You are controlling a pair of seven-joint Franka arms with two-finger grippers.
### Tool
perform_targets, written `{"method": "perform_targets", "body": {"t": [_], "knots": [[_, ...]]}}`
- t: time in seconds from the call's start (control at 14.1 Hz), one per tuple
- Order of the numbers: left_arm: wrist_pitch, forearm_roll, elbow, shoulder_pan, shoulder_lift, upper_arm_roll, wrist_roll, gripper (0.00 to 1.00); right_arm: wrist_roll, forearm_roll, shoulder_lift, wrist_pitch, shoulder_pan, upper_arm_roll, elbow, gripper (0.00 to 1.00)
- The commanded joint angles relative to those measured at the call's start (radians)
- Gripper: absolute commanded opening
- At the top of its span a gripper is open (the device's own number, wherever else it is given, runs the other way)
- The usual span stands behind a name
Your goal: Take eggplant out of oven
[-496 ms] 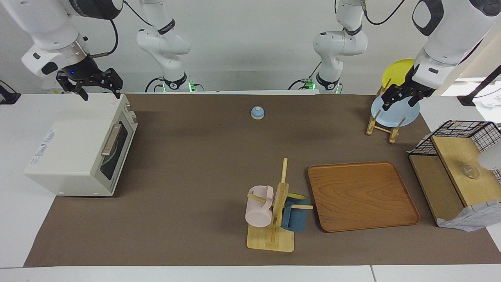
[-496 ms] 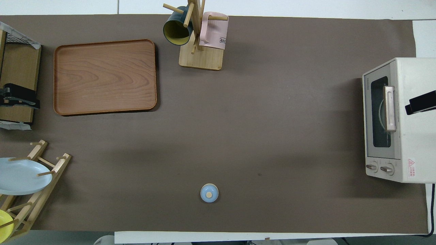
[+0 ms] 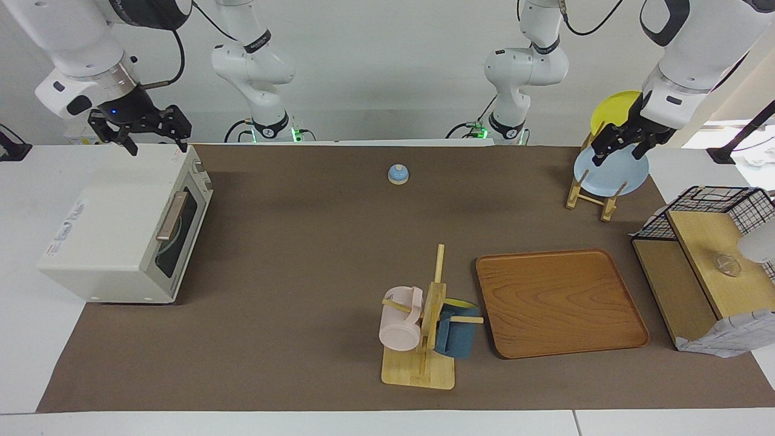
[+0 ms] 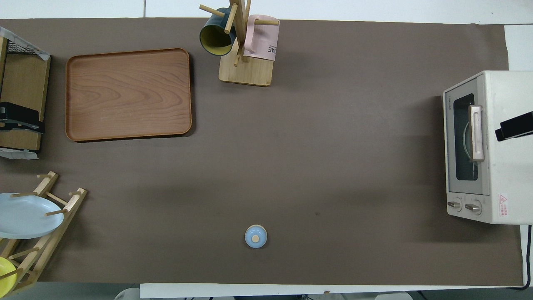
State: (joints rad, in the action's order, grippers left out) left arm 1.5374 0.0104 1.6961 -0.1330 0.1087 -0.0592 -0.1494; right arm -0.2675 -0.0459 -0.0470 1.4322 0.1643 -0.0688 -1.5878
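Observation:
The cream-white oven [image 3: 115, 242] stands at the right arm's end of the table with its dark glass door [image 3: 177, 233] shut and the beige handle [image 3: 171, 216] across it. It also shows in the overhead view [image 4: 499, 183]. The eggplant is hidden; only a pale plate rim shows through the glass. My right gripper [image 3: 156, 148] hangs open and empty over the oven's top edge nearest the robots; its dark tip shows in the overhead view [image 4: 514, 126]. My left gripper [image 3: 615, 156] hangs open and empty over the plate rack [image 3: 590, 194].
The rack holds a light blue plate [image 3: 611, 172] and a yellow plate [image 3: 614, 109]. A wooden tray [image 3: 560, 303], a mug tree [image 3: 424, 339] with a pink and a blue mug, a small blue bell [image 3: 398, 174] and a wood-and-wire shelf [image 3: 702, 266] stand on the brown mat.
Both grippers have barely moved. The oven door stays shut and nothing on the table has moved.

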Motion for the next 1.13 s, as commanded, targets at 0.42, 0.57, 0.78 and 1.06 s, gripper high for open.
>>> {"method": "perform_targets", "body": {"t": [0.42, 0.57, 0.78, 1.06], "knots": [[-0.025, -0.013, -0.004, 0.018, 0.011, 0.012, -0.007, 1.00, -0.024, -0.061, 0.019, 0.319, 0.014, -0.002, -0.268, 0.00], [-0.026, -0.013, -0.003, 0.018, 0.011, 0.012, -0.007, 1.00, -0.033, -0.095, 0.042, 0.344, 0.024, -0.002, -0.291, 0.00], [-0.026, -0.013, -0.003, 0.016, 0.012, 0.012, -0.009, 1.00, -0.032, -0.124, 0.045, 0.402, 0.035, 0.000, -0.337, 0.00], [-0.025, -0.013, -0.001, 0.018, 0.012, 0.012, -0.009, 1.00, -0.024, -0.124, 0.073, 0.533, 0.018, -0.003, -0.414, 0.00]]}}
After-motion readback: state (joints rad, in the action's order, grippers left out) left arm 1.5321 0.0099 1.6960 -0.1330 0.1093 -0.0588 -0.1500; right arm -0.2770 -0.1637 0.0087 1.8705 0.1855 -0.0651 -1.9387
